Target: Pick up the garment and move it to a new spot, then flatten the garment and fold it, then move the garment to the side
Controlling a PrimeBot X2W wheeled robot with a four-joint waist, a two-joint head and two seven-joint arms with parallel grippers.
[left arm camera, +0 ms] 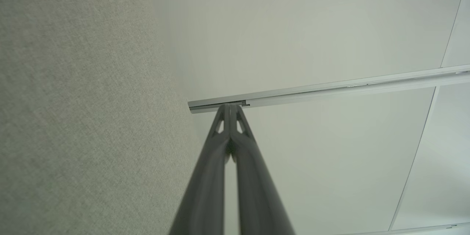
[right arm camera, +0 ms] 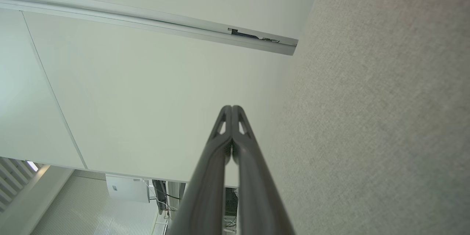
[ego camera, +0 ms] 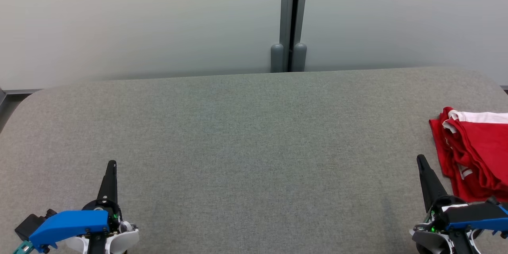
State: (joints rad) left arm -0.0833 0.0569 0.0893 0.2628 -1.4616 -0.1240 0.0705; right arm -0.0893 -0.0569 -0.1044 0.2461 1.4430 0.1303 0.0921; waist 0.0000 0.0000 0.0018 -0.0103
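Observation:
A red garment (ego camera: 474, 154) with white trim lies bunched at the right edge of the grey fabric table (ego camera: 246, 139), partly cut off by the head view's border. My right gripper (ego camera: 420, 160) sits just left of it at the lower right, shut and empty, its fingers pressed together in the right wrist view (right arm camera: 231, 108). Far off at the lower left, my left gripper (ego camera: 112, 164) is shut with nothing in it; its tips meet in the left wrist view (left arm camera: 230, 106).
Pale wall panels (ego camera: 139, 20) rise behind the table's far edge, split by a grey vertical post (ego camera: 289, 20). The table has rounded far corners. Its wide middle stretches between both grippers.

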